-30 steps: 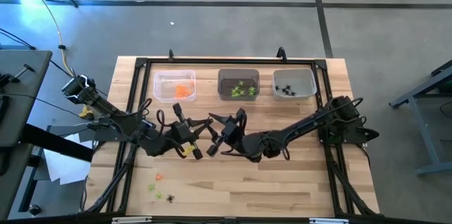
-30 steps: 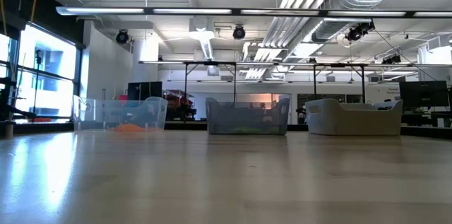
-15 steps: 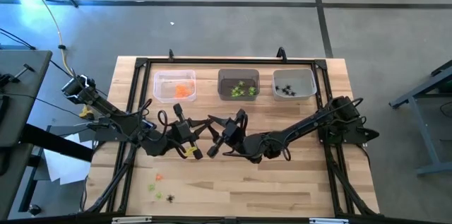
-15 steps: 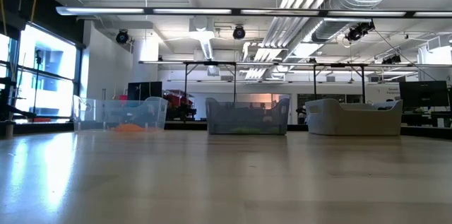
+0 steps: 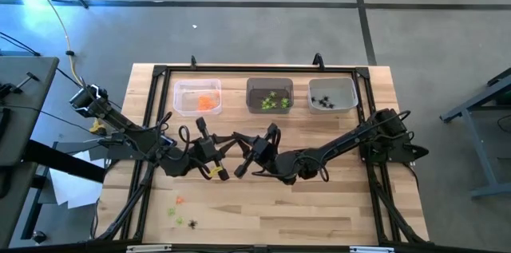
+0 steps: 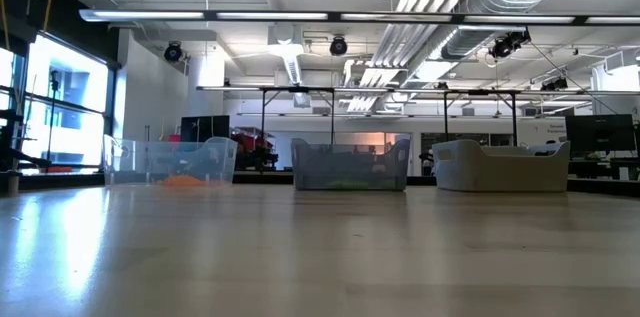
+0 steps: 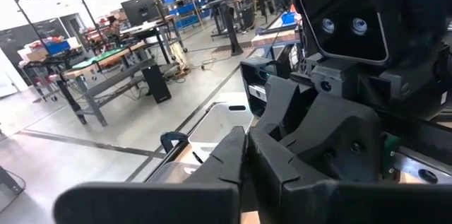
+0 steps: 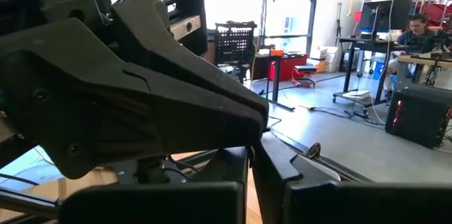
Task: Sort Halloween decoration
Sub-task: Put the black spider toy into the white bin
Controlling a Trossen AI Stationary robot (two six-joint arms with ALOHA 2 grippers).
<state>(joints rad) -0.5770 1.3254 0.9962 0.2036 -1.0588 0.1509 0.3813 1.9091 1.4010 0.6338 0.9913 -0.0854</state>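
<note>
We see a light wooden table (image 5: 335,205) with a black frame (image 5: 239,69) lying along its edges. At the far side three small translucent bins sit in a row: the left bin (image 5: 196,96) holds orange trinkets (image 5: 207,102), the middle bin (image 5: 269,95) lime-green trinkets (image 5: 274,100), the right bin (image 5: 333,94) black spiders (image 5: 322,101). Near the left front corner a few loose trinkets (image 5: 180,211) lie on the bare wood.

One camera hangs overhead, looking straight down on the table (image 5: 335,197). Another sits at tabletop level, facing three bins (image 6: 350,167) both views share. Each wrist camera looks closely at the opposite arm.
</note>
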